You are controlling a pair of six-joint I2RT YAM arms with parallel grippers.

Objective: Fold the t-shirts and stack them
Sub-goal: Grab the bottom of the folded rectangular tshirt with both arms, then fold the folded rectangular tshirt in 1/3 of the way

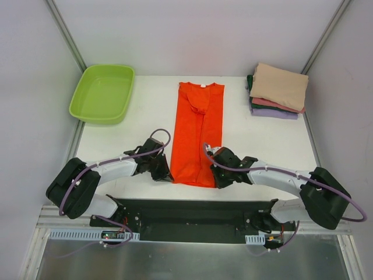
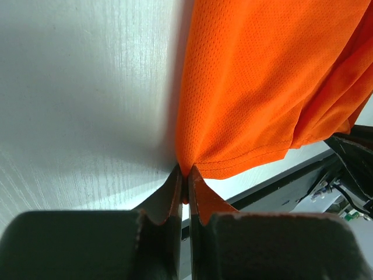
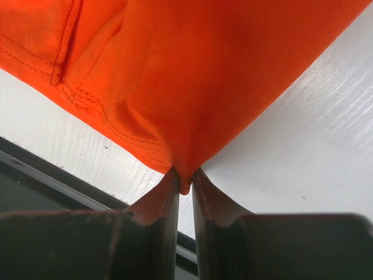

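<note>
The bright orange t-shirt (image 1: 196, 132) lies in a long narrow strip down the middle of the white table, neck at the far end, sleeves folded in. My left gripper (image 1: 165, 173) is shut on its near left hem corner (image 2: 185, 169). My right gripper (image 1: 218, 178) is shut on its near right hem corner (image 3: 184, 178). Both corners are pinched between the fingertips just above the table. A stack of folded t-shirts (image 1: 277, 90), tan on top, salmon-pink and dark green between, purple at the bottom, sits at the far right.
A lime-green plastic tub (image 1: 102, 93) stands at the far left. The table's front edge and the dark base rail (image 1: 192, 213) run just on the near side of both grippers. White walls close in the left, right and back.
</note>
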